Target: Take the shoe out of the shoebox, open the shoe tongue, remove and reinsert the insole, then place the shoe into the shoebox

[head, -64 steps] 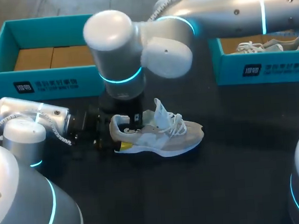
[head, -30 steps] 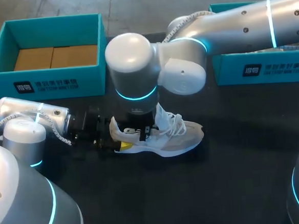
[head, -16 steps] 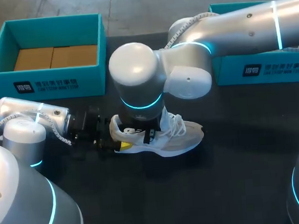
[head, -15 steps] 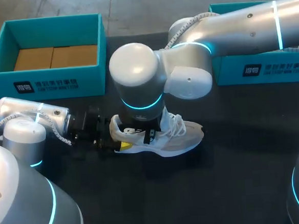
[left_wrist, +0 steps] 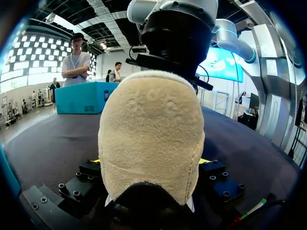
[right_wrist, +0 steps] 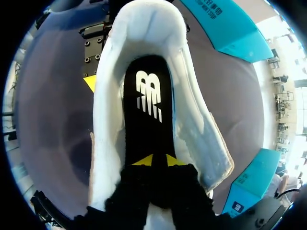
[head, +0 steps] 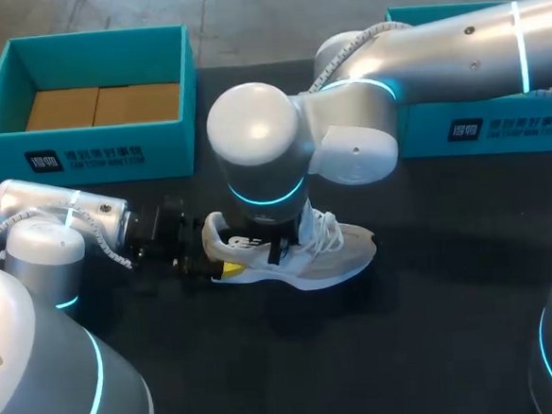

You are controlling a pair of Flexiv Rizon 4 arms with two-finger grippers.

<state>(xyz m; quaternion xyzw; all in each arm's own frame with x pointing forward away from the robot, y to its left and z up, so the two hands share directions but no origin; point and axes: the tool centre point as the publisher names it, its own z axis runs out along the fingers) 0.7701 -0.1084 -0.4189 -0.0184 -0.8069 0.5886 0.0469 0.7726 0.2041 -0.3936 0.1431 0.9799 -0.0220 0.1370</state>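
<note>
In the head view, the bulky silver right arm (head: 253, 152) covers its own gripper and the middle of the beige-and-white sneaker (head: 343, 250). The inside of the teal cardboard shoebox (head: 469, 125) at two o'clock is behind that arm. In the left wrist view the sneaker's heel masks only the middle of the left gripper (left_wrist: 149, 162). The right gripper (right_wrist: 154, 160) hides the front of the black insole (right_wrist: 146, 110).

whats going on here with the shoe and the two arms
Two robot arms are working on a shoe that sits on the table, outside the boxes. The left claw grips the heel from behind, a finger on each side. The right claw reaches down into the shoe's opening, its tips together on the black insole, which lies flat inside. Whether it has pinched the insole is not clear.
</note>
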